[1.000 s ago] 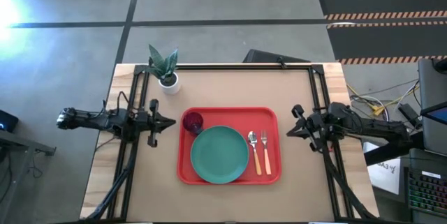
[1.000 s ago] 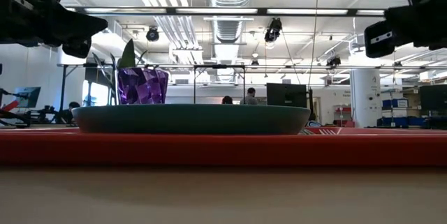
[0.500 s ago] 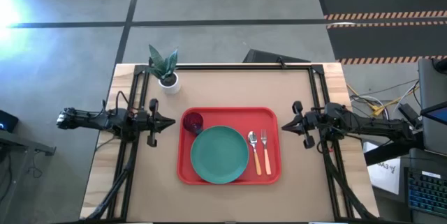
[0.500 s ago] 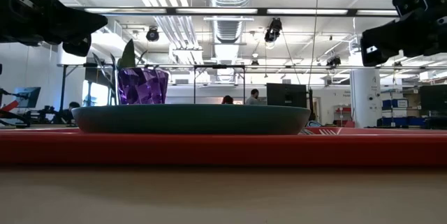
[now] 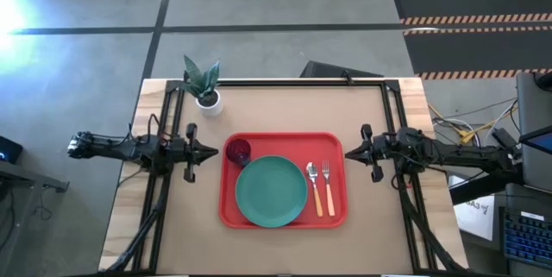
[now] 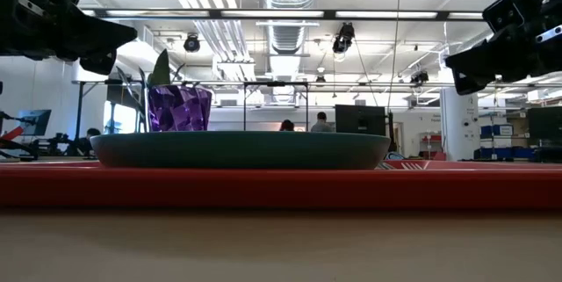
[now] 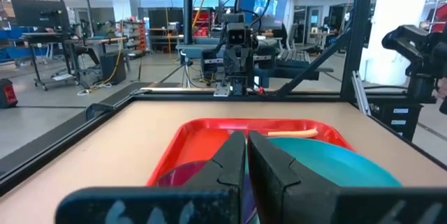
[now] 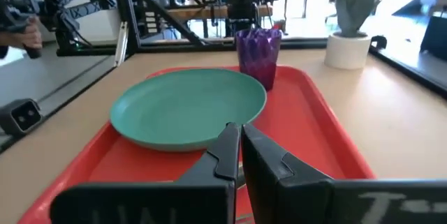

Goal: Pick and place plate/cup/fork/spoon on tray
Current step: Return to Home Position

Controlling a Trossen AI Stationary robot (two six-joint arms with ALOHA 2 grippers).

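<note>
The red tray lies in the middle of the table. On it rest the teal plate, the purple cup at its far left corner, the spoon and the fork side by side at its right. My left gripper is shut and empty, in the air left of the tray, pointing at it. My right gripper is shut and empty, in the air just right of the tray. The plate and cup show ahead in the right wrist view.
A small white pot with a green plant stands at the table's far left. Black frame rails run along the far edge and down both sides. Bare brown table lies near and far of the tray.
My right gripper has gone toward the table's left edge, closer to the tray's right rim, and a little lower in the low view. My left gripper has kept still. The tableware on the tray has not moved.
</note>
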